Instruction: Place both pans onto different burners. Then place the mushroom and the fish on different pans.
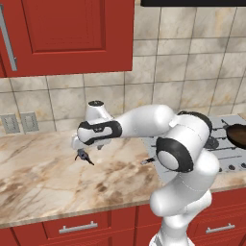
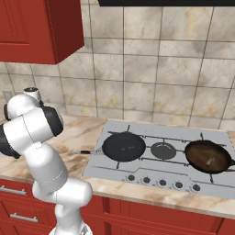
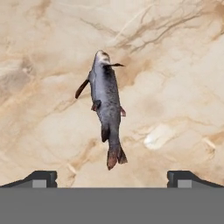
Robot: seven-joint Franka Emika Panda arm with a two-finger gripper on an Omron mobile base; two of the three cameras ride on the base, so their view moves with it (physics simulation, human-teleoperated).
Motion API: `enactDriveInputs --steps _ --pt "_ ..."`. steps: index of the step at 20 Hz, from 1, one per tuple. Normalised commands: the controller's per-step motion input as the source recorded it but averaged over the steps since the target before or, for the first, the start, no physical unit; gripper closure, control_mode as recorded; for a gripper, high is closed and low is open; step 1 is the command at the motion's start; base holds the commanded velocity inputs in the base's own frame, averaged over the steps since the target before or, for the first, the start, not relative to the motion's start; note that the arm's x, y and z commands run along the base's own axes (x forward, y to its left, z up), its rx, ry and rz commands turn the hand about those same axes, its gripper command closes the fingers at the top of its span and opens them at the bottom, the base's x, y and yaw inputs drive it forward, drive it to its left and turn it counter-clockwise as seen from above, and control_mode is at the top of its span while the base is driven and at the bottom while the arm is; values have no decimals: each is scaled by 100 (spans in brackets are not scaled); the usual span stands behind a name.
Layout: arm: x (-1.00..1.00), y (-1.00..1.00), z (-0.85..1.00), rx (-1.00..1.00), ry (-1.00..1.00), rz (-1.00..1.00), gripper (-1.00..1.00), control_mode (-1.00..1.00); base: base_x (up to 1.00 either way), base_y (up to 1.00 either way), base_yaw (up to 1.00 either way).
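Note:
The fish [image 3: 106, 103], grey-blue with thin fins, lies flat on the marble counter, its tail toward my gripper [image 3: 112, 180]. The jaws stand open above it, and nothing is between the fingertips [image 3: 42, 178]. In the left base view the gripper [image 1: 79, 148] hangs just over the fish [image 1: 85, 157], far left of the cooktop. The black pan [image 2: 124, 147] sits on the left burner. On the right burner rests the brown pan [image 2: 207, 156], with a small lump in it, the mushroom [image 2: 209, 160]. The middle burner [image 2: 163, 150] is bare.
The silver cooktop [image 2: 137, 172] has a row of knobs along its front. The black pan's thin handle [image 2: 85, 152] sticks out left over the counter. Red wall cabinets [image 1: 67, 33] hang above the tiled backsplash, and wall sockets [image 1: 20, 123] sit at the far left.

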Motion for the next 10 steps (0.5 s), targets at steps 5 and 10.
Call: enactDriveInputs --steps 5,10 --pt "17 2 -8 -1 3 2 -100 -100 0 0 0" --pt "6 4 -13 0 7 3 -100 -100 0 0 0"
